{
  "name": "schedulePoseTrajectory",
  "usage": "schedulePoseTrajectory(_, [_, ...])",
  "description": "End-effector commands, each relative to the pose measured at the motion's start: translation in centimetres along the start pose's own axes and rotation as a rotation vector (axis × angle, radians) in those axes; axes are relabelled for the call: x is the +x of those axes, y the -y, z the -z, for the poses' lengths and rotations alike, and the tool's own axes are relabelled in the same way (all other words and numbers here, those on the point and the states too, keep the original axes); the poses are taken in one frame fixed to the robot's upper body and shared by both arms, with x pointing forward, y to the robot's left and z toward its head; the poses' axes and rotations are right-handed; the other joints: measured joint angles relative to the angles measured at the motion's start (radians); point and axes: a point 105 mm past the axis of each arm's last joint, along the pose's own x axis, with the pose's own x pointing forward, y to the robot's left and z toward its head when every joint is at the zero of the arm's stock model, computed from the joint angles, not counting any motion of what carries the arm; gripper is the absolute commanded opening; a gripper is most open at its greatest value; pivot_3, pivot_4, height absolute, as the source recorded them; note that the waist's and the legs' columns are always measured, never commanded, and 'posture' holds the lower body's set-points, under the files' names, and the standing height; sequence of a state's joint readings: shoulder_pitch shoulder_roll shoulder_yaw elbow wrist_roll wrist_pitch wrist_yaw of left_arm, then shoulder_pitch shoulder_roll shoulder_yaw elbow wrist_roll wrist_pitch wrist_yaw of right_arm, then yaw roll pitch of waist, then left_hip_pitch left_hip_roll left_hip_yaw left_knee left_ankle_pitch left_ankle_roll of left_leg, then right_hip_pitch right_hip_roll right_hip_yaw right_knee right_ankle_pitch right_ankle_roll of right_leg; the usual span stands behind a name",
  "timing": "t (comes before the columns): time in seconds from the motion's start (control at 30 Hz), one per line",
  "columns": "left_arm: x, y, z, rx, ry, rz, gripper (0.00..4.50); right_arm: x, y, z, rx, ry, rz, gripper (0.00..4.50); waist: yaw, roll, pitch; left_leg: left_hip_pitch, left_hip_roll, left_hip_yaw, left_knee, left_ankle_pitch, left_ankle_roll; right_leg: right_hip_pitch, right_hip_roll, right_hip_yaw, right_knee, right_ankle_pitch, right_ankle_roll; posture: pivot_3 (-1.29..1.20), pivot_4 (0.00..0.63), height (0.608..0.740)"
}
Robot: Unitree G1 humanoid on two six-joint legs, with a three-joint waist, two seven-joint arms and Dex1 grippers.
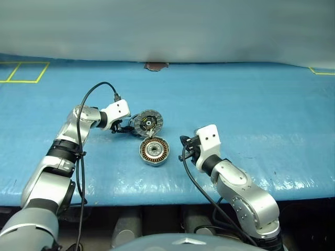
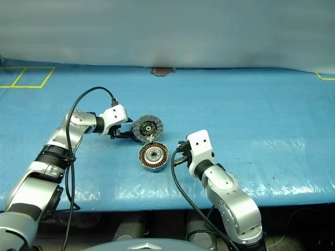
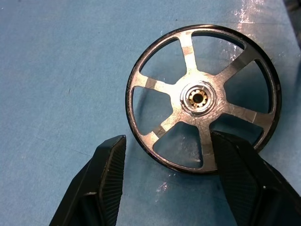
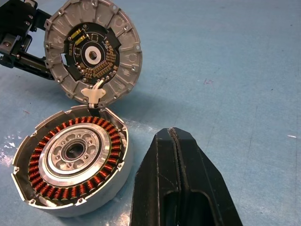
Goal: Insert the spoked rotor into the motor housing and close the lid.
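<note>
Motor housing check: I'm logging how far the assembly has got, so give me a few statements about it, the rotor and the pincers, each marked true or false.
1. The spoked rotor sits inside the motor housing. False: the housing shows its bare copper windings, and the rotor lies on the blue mat.
2. The lid is open, with its dark inner face showing. True.
3. The right pincer is shut and holds nothing. True.
4. The left pincer is clamped shut on the lid. False: it stands open at the rotor.
</note>
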State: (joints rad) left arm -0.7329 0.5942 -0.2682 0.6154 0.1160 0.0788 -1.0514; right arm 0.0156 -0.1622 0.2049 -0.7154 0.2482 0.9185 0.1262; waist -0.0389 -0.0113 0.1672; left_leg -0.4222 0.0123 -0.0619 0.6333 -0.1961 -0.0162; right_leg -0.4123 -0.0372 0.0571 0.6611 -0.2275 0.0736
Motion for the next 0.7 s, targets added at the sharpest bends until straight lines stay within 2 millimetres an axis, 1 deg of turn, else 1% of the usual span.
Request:
schedulePoseTrajectory(0.03, [-0.5, -0.6, -0.4, 0.008, 0.010, -0.019, 2.49, -0.2, -0.1, -1.3, -0.014, 0.059, -0.004, 0.00, 0.000, 0.000, 0.000, 0.000, 0.000, 0.000, 0.000, 0.000, 0.000, 0.000, 0.000, 0.000, 0.000, 0.000, 0.000, 0.00, 0.150, 0.740])
schedulePoseTrajectory(0.07, [-0.6, -0.7, -0.4, 0.009, 0.008, -0.024, 2.21, -0.2, -0.1, -1.3, -0.015, 0.058, -0.005, 0.00, 0.000, 0.000, 0.000, 0.000, 0.000, 0.000, 0.000, 0.000, 0.000, 0.000, 0.000, 0.000, 0.000, 0.000, 0.000, 0.00, 0.150, 0.740])
schedulePoseTrajectory(0.2, [-0.9, -1.0, -0.7, -0.008, 0.027, -0.037, 2.21, -0.2, -0.1, -1.2, -0.014, 0.056, -0.006, 0.00, 0.000, 0.000, 0.000, 0.000, 0.000, 0.000, 0.000, 0.000, 0.000, 0.000, 0.000, 0.000, 0.000, 0.000, 0.000, 0.00, 0.150, 0.740])
schedulePoseTrajectory(0.3, [-1.4, -1.6, -1.0, -0.030, 0.042, -0.061, 2.21, -0.3, -0.1, -1.2, -0.012, 0.055, -0.004, 0.00, 0.000, 0.000, 0.000, 0.000, 0.000, 0.000, 0.000, 0.000, 0.000, 0.000, 0.000, 0.000, 0.000, 0.000, 0.000, 0.00, 0.150, 0.740])
schedulePoseTrajectory(0.4, [-1.7, -2.0, -0.9, -0.033, 0.034, -0.078, 2.21, -0.2, -0.1, -1.2, -0.012, 0.056, -0.003, 0.00, 0.000, 0.000, 0.000, 0.000, 0.000, 0.000, 0.000, 0.000, 0.000, 0.000, 0.000, 0.000, 0.000, 0.000, 0.000, 0.00, 0.150, 0.740])
schedulePoseTrajectory(0.53, [-1.8, -1.9, -0.9, -0.042, 0.030, -0.060, 2.21, -0.2, 0.0, -1.2, -0.012, 0.057, -0.003, 0.00, 0.000, 0.000, 0.000, 0.000, 0.000, 0.000, 0.000, 0.000, 0.000, 0.000, 0.000, 0.000, 0.000, 0.000, 0.000, 0.00, 0.150, 0.740])
schedulePoseTrajectory(0.57, [-1.8, -1.9, -0.8, -0.040, 0.025, -0.063, 1.86, -0.2, 0.0, -1.2, -0.012, 0.058, -0.004, 0.00, 0.000, 0.000, 0.000, 0.000, 0.000, 0.000, 0.000, 0.000, 0.000, 0.000, 0.000, 0.000, 0.000, 0.000, 0.000, 0.00, 0.150, 0.740])
schedulePoseTrajectory(0.6, [-1.8, -1.9, -0.8, -0.038, 0.021, -0.063, 1.65, -0.2, 0.0, -1.2, -0.011, 0.059, -0.004, 0.00, 0.000, 0.000, 0.000, 0.000, 0.000, 0.000, 0.000, 0.000, 0.000, 0.000, 0.000, 0.000, 0.000, 0.000, 0.000, 0.00, 0.150, 0.740])
schedulePoseTrajectory(0.67, [-1.9, -2.0, -0.7, -0.031, 0.012, -0.068, 1.00, -0.1, -0.1, -1.2, -0.011, 0.060, -0.004, 0.00, 0.000, 0.000, 0.000, 0.000, 0.000, 0.000, 0.000, 0.000, 0.000, 0.000, 0.000, 0.000, 0.000, 0.000, 0.000, 0.00, 0.150, 0.740])
schedulePoseTrajectory(0.7, [-1.9, -2.0, -0.8, -0.031, 0.012, -0.072, 1.00, -0.1, -0.1, -1.2, -0.011, 0.061, -0.004, 0.00, 0.000, 0.000, 0.000, 0.000, 0.000, 0.000, 0.000, 0.000, 0.000, 0.000, 0.000, 0.000, 0.000, 0.000, 0.000, 0.00, 0.150, 0.740])
